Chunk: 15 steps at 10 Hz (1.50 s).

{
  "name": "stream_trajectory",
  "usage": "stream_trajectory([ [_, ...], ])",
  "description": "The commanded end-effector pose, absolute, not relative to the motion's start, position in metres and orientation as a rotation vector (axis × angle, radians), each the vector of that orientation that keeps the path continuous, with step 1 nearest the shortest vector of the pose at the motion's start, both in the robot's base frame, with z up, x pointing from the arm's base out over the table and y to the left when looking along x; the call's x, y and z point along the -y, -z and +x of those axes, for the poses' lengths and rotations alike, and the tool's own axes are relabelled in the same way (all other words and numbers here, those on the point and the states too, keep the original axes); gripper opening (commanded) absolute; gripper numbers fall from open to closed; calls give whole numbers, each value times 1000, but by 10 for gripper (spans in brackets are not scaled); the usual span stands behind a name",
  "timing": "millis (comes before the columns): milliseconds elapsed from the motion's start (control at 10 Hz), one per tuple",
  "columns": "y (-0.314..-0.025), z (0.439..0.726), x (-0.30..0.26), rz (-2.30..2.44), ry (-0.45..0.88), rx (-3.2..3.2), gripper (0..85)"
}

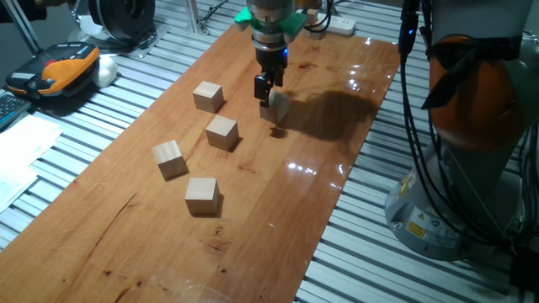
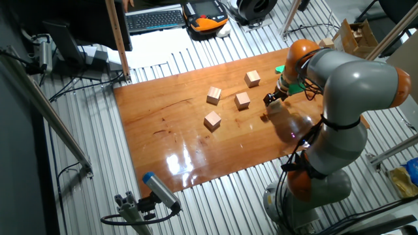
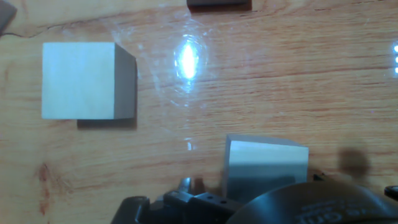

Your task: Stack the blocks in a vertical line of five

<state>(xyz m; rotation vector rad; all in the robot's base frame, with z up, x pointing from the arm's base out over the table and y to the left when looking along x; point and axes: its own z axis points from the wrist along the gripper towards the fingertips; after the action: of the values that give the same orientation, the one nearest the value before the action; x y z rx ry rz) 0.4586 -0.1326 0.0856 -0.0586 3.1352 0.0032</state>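
Blocks on the wooden table (image 1: 278,227), left to right in one fixed view: one at the left (image 1: 169,158), one nearest the front edge (image 1: 202,195), one further back (image 1: 208,96), one in the middle (image 1: 222,132), all lying apart and none stacked. Fifth block (image 1: 276,107) sits furthest right with the gripper (image 1: 264,94) low right at it, fingers beside it, around it or just above it, cannot tell which. The jaws do not grip it; hand view shows this block (image 3: 266,167) tilted, close under the hand.

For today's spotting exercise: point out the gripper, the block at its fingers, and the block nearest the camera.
gripper (image 1: 268,93), one fixed view, between fingertips.
block at fingers (image 1: 278,107), one fixed view, side face.
nearest block (image 1: 201,195), one fixed view, top face.
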Motion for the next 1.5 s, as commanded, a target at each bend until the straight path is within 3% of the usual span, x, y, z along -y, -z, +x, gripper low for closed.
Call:
stream_trajectory([
  [0, -86, 459, 132, -54, 17, -3153, 850],
  [300, -86, 459, 132, -31, 95, -3160, 850],
  [400, -86, 459, 132, -7, 116, -3154, 680],
  [700, -86, 459, 132, -6, 111, -3153, 680],
  [800, -87, 459, 134, -16, 114, -3151, 850],
  [1400, -84, 455, 151, -73, 65, -3137, 850],
])
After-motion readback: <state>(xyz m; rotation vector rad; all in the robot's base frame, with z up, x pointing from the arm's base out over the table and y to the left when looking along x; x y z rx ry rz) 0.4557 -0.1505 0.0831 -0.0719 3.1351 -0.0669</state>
